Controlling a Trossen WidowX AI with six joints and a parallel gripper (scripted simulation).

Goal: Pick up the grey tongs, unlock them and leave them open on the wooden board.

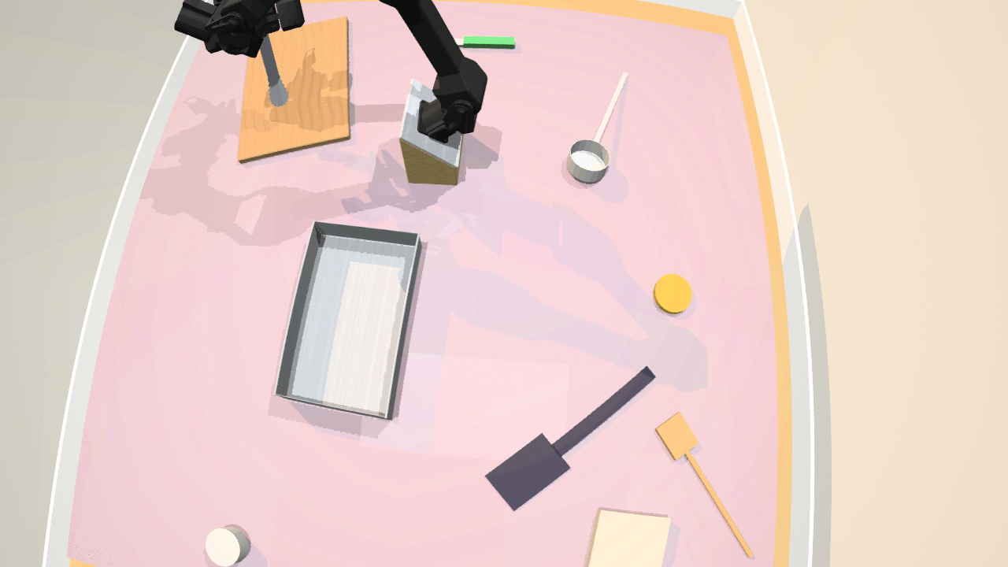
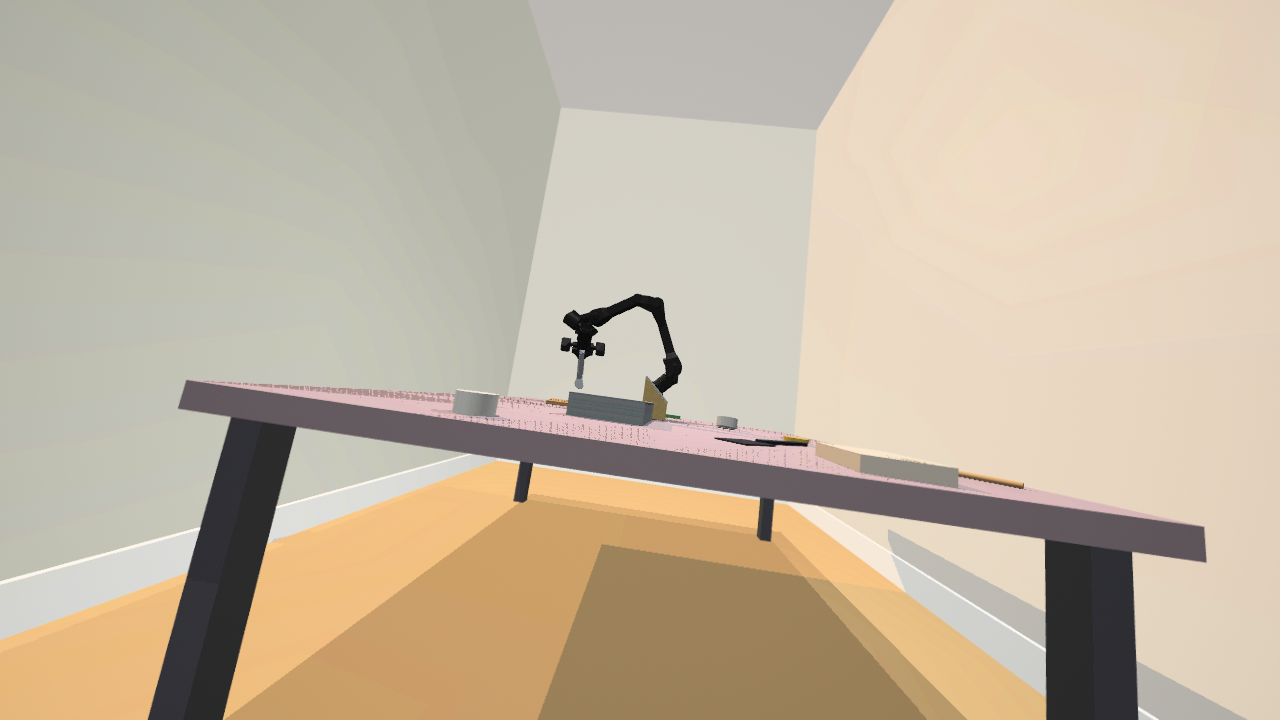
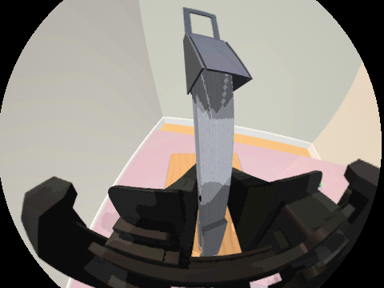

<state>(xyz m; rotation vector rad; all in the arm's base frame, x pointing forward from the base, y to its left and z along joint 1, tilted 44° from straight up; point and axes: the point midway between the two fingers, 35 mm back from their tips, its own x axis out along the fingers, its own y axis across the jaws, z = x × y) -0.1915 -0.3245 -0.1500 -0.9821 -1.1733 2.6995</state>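
Note:
My gripper [image 1: 261, 40] [image 2: 581, 350] [image 3: 208, 166] is shut on the grey tongs [image 1: 273, 79] [image 2: 580, 368] [image 3: 214, 139]. It holds them in the air above the wooden board [image 1: 313, 123] [image 3: 178, 171] at the back left of the table. The tongs hang nearly upright with their tips pointing down. Their arms lie close together. In the wrist view the dark hinge cap with its wire loop sticks out past the fingers. The grey roasting tin [image 1: 295, 310] [image 2: 608, 407] stands empty in the middle of the table.
The arm's base stands on a wedge block [image 1: 430, 165] right of the board. A green-handled tool [image 1: 488, 42], a small ladle [image 1: 588, 161], a yellow disc [image 1: 672, 293], a dark spatula [image 1: 535, 466], a wooden spatula [image 1: 678, 435], a cream block [image 1: 627, 539] and a white cylinder [image 1: 227, 545] lie around.

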